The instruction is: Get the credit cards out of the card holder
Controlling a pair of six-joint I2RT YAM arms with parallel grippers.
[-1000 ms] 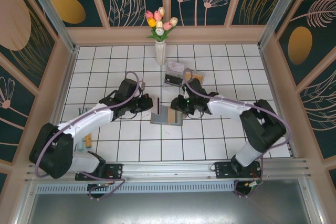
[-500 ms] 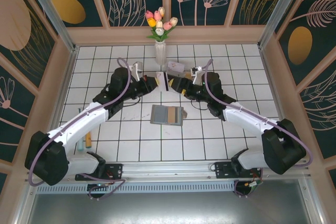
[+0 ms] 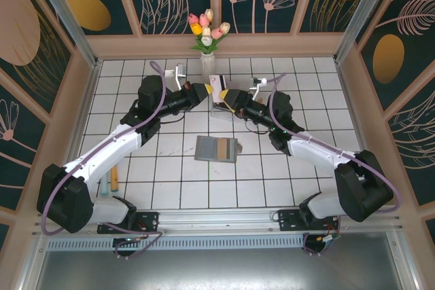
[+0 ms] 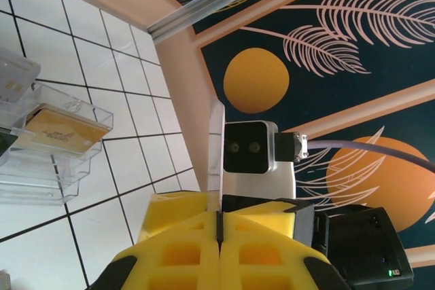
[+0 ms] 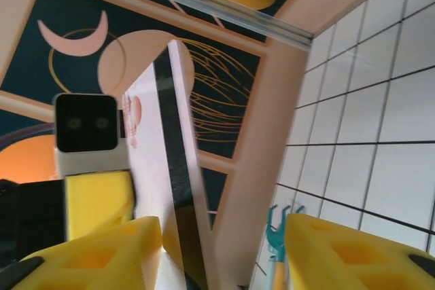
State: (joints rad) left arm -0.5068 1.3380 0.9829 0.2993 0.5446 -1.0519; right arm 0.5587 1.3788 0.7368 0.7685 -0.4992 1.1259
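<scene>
Both arms stretch far out from their bases and meet just in front of the vase (image 3: 207, 67) of tulips. The left arm comes in from the left and the right arm from the right. The two grippers point at each other, nose to nose.

The left gripper (image 3: 206, 91) has its yellow pads (image 4: 183, 236) pressed tight together on a credit card (image 3: 217, 84). From the left wrist, that card looks like a thin line because it is seen from its edge.

The right gripper (image 3: 229, 97) has its pads (image 5: 340, 249) apart, one on each side of the same card. From the right wrist, the card shows a black stripe. It sits close to one pad with a gap to the other, so the right jaws are not squeezing it.

The card holder (image 3: 217, 149) lies open and flat on the white tiles. It is well in front of the vase, nearer the arm bases, and no gripper touches it. A tan stripe shows on it, but I cannot tell if that is a card.

A clear tray (image 4: 54, 174) stands near the vase. In the top view the right gripper hides most of it. From the left wrist, a tan-yellow card (image 4: 64, 130) lies in it, and the tray's left side is cut off. A blue-green thing (image 5: 279, 232) past the right pads is too blurry to name.
</scene>
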